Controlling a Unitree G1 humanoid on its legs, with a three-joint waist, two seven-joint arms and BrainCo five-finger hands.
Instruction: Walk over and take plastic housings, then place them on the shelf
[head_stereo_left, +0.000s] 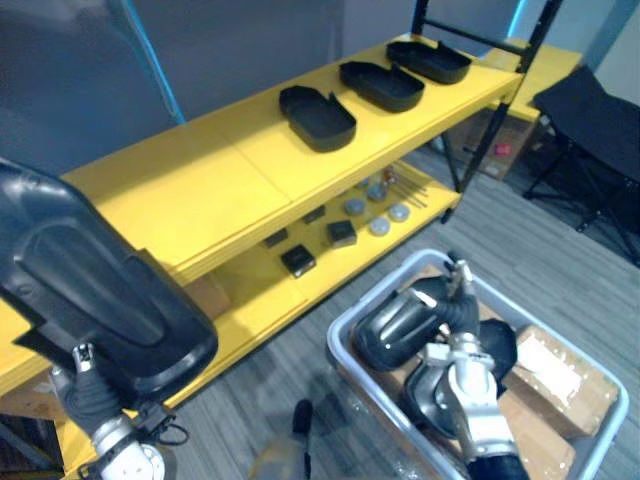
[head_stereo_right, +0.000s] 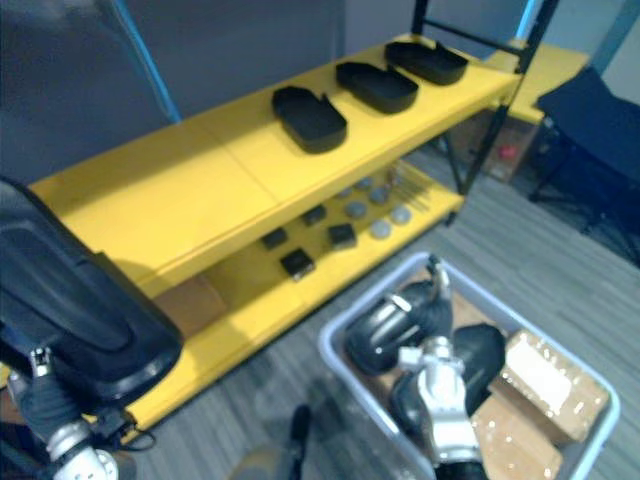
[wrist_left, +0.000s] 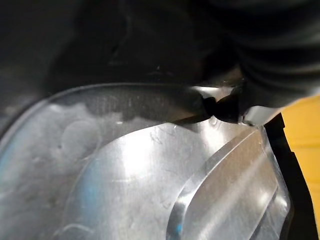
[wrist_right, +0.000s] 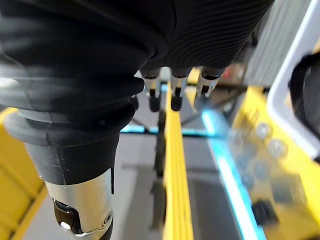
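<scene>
black housing (head_stereo_left: 90, 285) at shelf's (head_stereo_left: 200, 180) near edge, left robot hand (head_stereo_left: 93, 398) beneath, grip untellable; right robot hand (head_stereo_left: 462, 372) hangs slack above bin (head_stereo_left: 345, 345).

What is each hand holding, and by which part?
Left hand carries a large glossy black plastic housing by its lower end; the exact grip is hidden. Right hand holds nothing.
</scene>
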